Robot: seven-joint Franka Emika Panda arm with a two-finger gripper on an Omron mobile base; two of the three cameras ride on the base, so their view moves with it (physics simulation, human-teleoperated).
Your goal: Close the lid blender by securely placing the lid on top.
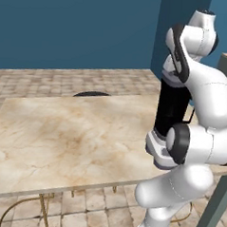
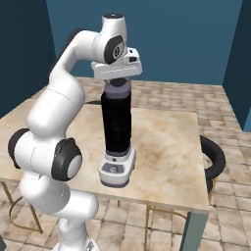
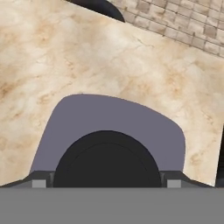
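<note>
Right base view: the blender [image 2: 117, 142] stands upright at the centre of the frame on the marble counter [image 2: 166, 157], its black jar rising from a light grey-white base with a small button panel.
Lid: the greyish-lavender lid [image 2: 118, 88] sits at the very top of the jar in the upper middle of the frame, directly under the white hand; whether it is fully seated on the rim cannot be told.
Fingers: the fingers [image 2: 118, 81] are at the lid, hidden between hand and lid, so whether they are apart or clamped cannot be told.
Hand view: the lid [image 3: 109, 120] fills the lower centre as a rounded lavender square with a dark round centre, and two small grey finger pads [image 3: 39, 183] show at its left and right edges along the bottom.
Left base view: the blender [image 1: 170, 114] stands at the right of the frame near the counter's [image 1: 61, 136] right edge, partly covered by the white arm.
Surroundings: a dark round stool [image 2: 213, 158] stands just past the counter at the right of the right base view, on a tiled floor [image 2: 162, 90] with blue walls behind.
</note>
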